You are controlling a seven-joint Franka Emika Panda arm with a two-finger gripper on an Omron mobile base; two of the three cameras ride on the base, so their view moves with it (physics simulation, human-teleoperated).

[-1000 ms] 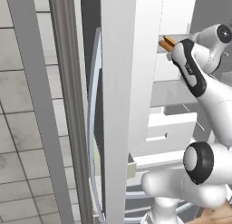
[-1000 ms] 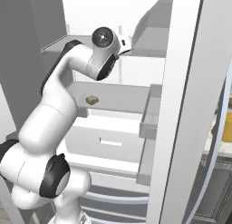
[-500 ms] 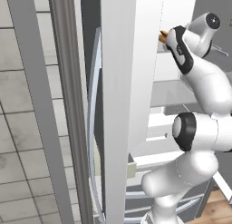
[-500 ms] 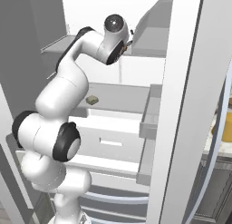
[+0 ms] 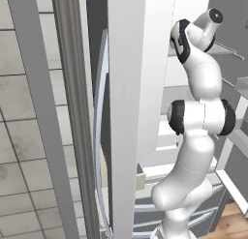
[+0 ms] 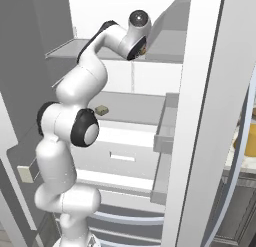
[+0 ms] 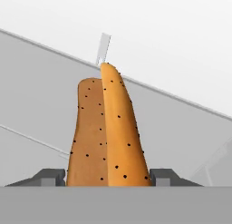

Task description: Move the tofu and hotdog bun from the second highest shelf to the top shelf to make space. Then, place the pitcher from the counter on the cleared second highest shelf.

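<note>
End effector [image 7: 108, 177] is gripping the hotdog bun [image 7: 106, 132], a long, speckled tan roll, pointing lengthwise away over the top shelf [image 6: 165, 53].

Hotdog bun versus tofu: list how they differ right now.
The hotdog bun is long, tan-brown and speckled; the tofu is a small pale block. The bun sits between the pincer's fingers, up by the top shelf; the tofu lies untouched on the shelf below. Both are inside the fridge.
</note>
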